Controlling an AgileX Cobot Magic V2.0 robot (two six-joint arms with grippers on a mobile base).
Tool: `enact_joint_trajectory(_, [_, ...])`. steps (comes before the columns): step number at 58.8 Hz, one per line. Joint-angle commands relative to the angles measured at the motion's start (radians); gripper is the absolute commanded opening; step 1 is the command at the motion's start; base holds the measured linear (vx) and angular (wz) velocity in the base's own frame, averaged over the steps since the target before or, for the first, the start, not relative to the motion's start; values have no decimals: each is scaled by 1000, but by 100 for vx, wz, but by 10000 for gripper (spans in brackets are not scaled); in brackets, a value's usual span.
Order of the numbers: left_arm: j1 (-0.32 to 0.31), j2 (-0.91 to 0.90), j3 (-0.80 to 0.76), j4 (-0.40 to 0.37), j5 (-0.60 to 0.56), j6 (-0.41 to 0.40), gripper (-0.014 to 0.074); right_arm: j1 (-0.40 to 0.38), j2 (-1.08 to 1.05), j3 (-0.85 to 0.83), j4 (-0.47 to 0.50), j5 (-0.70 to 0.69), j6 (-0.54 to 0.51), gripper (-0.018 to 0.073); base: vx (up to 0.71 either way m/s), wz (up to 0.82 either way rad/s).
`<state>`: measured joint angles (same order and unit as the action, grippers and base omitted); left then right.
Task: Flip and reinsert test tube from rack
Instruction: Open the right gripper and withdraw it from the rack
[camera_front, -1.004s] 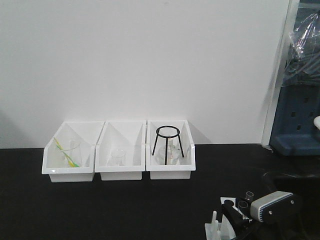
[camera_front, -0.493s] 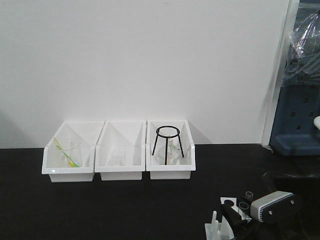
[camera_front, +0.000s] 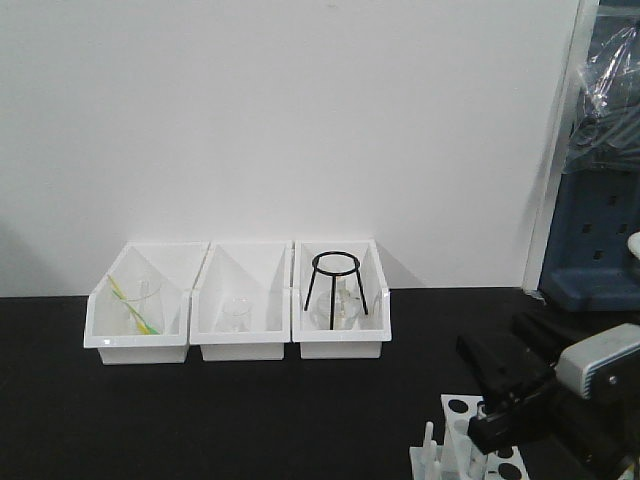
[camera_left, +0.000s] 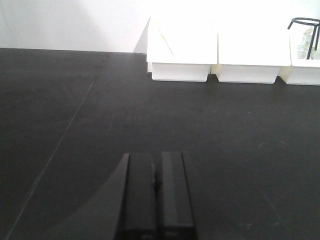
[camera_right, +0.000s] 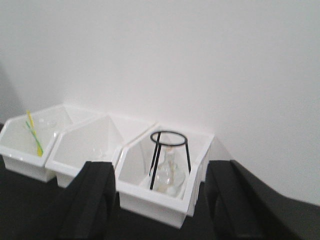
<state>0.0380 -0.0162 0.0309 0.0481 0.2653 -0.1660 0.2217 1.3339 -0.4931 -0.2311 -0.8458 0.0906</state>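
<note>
The white rack with round holes and an upright peg sits at the bottom right of the front view, cut off by the frame edge. A clear tube seems to stand in it, faint and partly behind my right gripper. That gripper hovers just above and right of the rack. In the right wrist view it is open wide with nothing between its fingers and faces the bins. My left gripper is shut and empty, low over the black table, and does not show in the front view.
Three white open-front bins stand along the back wall: the left one holds a yellow-green straw, the middle one a small glass, the right one a black tripod ring over a flask. Blue equipment stands at the far right.
My right arm has lifted from low beside the rack and tilted up toward the bins. More of the rack's holed plate shows. The two tube tops seen earlier are now behind the gripper.
</note>
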Motion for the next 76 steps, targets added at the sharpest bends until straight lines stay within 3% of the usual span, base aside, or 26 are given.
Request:
enact_joint_trajectory(1, [-3,-11,2,-5,-85,0,-6,-3,-114,-54,3,-2,25,473,0,0])
enact_joint_trajectory(11, [-3,-11,2,-5,-85,0,-6,-2,-284,-76,-2,222,63,412,0,0])
enact_joint_trajectory(15, [-3,-11,2,-5,-85,0,-6,-1,-367,-69,-22,360,84,298,0,0])
enact_joint_trajectory(22, [-3,-11,2,-5,-85,0,-6,-1,-520,-69,-55,625,176,-8,0,0])
enact_joint_trajectory(23, [-3,-11,2,-5,-85,0,-6,-1,-537,-69,-56,655,191,-17,0,0])
enact_joint_trajectory(32, [-3,-11,2,-5,-85,0,-6,-1,-723,-69,-57,957,212,-11,0,0])
enact_joint_trajectory(41, [-3,-11,2,-5,-85,0,-6,-1,-859,-58,-61,1185,168,-9,0,0])
enact_joint_trajectory(55, [-3,-11,2,-5,-85,0,-6,-1,-1021,-21,-68,1342,167,-8,0,0])
enact_joint_trajectory(76, [-3,-11,2,-5,-85,0,-6,0,-1049,-11,-114,1345,163,-8,0,0])
